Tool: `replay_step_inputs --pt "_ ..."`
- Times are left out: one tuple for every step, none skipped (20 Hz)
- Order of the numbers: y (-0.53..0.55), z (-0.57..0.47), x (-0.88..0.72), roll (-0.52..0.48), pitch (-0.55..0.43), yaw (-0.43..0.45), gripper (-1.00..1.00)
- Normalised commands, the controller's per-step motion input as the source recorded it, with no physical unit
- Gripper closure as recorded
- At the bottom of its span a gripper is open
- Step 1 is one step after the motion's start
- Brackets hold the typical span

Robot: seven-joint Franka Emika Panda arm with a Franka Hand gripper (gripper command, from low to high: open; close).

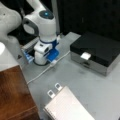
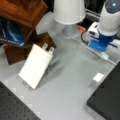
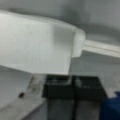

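Observation:
In both front views my gripper (image 1: 52,60) (image 2: 103,53) is down at the grey table, on the blue-and-white hand of the white arm. It stands right over the white plug (image 1: 53,63) (image 2: 104,56) of a white cable (image 1: 37,76) (image 2: 87,45) that runs across the table. The wrist view shows the two black finger pads (image 3: 58,87) pressed side by side, so my gripper (image 3: 72,86) is shut. The pale plug (image 3: 42,47) fills the view just past the tips, with the cable (image 3: 102,48) leading off right. The plug is not pinched.
A black box with silver sides (image 1: 100,48) (image 2: 107,100) carries a small white tag (image 1: 85,56) (image 2: 98,77). A white pad with two clips (image 1: 67,105) (image 2: 36,65) leans beside brown wooden blocks (image 1: 13,92) (image 2: 22,12). A white lamp (image 2: 68,11) stands behind.

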Motion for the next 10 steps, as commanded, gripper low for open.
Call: replay_step_inputs --pt "-0.16 -0.31 -0.42 0.153 -0.337 0.068 1.00" --pt "-0.17 -0.31 -0.44 0.149 -0.345 0.067 1.00" --pt "-0.17 -0.31 -0.45 0.145 -0.347 0.064 1.00" --pt "-0.17 -0.31 -0.46 0.142 -0.351 0.061 1.00" --pt "-0.17 -0.32 -0.47 0.136 -0.358 0.062 1.00" --pt "-0.18 -0.32 -0.49 0.133 -0.363 0.061 1.00" --pt "-0.18 -0.33 -0.51 0.131 -0.367 0.062 1.00" --pt "-0.17 -0.33 -0.52 0.128 -0.367 0.060 1.00" --pt "-0.17 -0.33 -0.53 0.127 -0.377 0.061 1.00" --pt "-0.17 -0.34 -0.54 0.122 -0.384 0.060 1.00"
